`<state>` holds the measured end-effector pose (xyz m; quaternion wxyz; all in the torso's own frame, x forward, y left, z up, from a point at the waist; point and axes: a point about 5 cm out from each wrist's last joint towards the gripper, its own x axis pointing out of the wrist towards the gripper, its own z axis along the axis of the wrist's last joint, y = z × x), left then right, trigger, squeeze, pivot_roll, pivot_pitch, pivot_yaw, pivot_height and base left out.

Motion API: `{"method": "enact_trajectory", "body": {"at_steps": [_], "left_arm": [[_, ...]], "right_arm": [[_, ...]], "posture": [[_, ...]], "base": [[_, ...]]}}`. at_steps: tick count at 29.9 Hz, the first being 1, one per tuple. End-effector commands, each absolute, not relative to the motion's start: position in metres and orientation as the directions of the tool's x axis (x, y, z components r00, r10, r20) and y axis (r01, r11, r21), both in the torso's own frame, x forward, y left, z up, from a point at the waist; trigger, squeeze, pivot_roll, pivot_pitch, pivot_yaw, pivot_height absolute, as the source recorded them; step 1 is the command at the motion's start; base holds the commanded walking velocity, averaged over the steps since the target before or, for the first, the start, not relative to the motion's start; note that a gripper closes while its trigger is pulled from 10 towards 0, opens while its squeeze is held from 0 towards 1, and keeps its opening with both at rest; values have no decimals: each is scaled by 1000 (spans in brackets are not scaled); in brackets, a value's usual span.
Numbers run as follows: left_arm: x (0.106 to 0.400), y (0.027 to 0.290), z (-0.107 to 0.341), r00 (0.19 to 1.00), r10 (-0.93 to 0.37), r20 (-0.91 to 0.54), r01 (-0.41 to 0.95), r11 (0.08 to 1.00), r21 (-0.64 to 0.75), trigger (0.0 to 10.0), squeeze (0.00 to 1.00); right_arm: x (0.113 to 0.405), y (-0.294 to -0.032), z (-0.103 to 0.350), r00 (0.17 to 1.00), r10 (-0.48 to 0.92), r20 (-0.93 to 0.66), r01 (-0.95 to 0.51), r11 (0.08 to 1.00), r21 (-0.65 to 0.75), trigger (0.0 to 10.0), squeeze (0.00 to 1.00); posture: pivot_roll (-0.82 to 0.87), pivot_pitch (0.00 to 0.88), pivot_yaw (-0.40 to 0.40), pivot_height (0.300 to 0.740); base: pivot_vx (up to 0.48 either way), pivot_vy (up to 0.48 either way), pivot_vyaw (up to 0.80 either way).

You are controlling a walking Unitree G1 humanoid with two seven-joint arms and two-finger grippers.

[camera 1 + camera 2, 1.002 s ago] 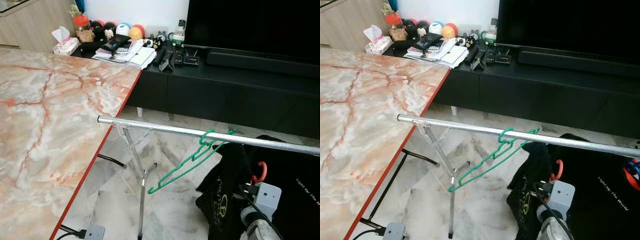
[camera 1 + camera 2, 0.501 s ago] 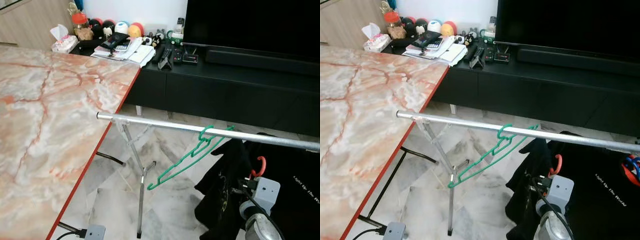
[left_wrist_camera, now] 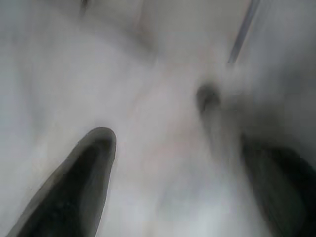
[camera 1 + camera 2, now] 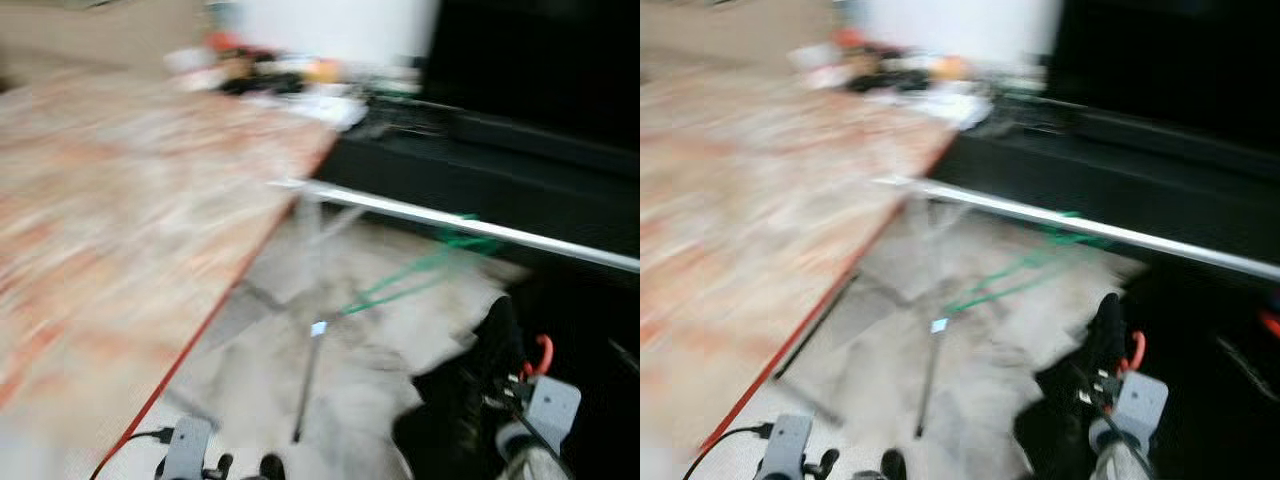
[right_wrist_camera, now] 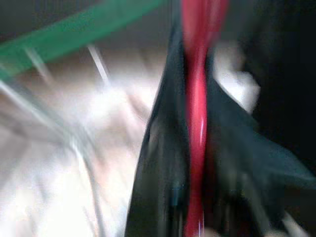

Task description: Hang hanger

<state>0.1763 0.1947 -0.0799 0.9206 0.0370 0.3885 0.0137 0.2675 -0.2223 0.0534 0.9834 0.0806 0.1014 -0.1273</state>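
One green hanger (image 4: 420, 272) is already hooked on the rail (image 4: 450, 222). A red hanger (image 5: 197, 98), carrying a black garment (image 5: 163, 163), is clamped in the right gripper (image 5: 195, 148) below the rail. Lifting its hook over is judged next. The left gripper (image 3: 173, 192) hangs parted.

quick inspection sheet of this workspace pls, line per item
surface: marble-pattern table on the robot's left, red edge; pale tiled floor; views blurred
job's things: green hanger hooked on the silver rail; red hanger with a black garment
clutter: blurred small items on the black cabinet
grippers: right gripper shut on the red hanger; left gripper open over the floor
cables: black cable at the left wrist
surroundings: dark screen above the cabinet
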Motion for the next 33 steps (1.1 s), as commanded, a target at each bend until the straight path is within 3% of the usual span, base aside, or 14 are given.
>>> {"method": "enact_trajectory", "body": {"at_steps": [1, 14, 23, 33], "left_arm": [[170, 199, -84, 657, 53, -752, 22, 996, 90, 10000, 0], [172, 202, -82, 663, 71, -745, -4, 996, 91, 10000, 0], [173, 201, -82, 666, 75, -742, -14, 996, 88, 10000, 0], [173, 202, -82, 666, 77, -742, -17, 996, 88, 10000, 0]], "right_arm": [[260, -225, 48, 937, -265, -229, 302, 943, 143, 10000, 0], [265, -234, 48, 911, -341, -233, 382, 909, 163, 10000, 0], [269, -232, 48, 915, -329, -235, 373, 911, 178, 10000, 0], [272, -228, 49, 921, -316, -227, 358, 917, 178, 10000, 0]], "posture": [[3, 152, 3, 740], [21, 164, 0, 740], [22, 171, -4, 740], [25, 176, -2, 740]], "base": [[-349, 0, 0], [-348, 0, 0], [-346, 0, -686], [-351, 0, 0]]}}
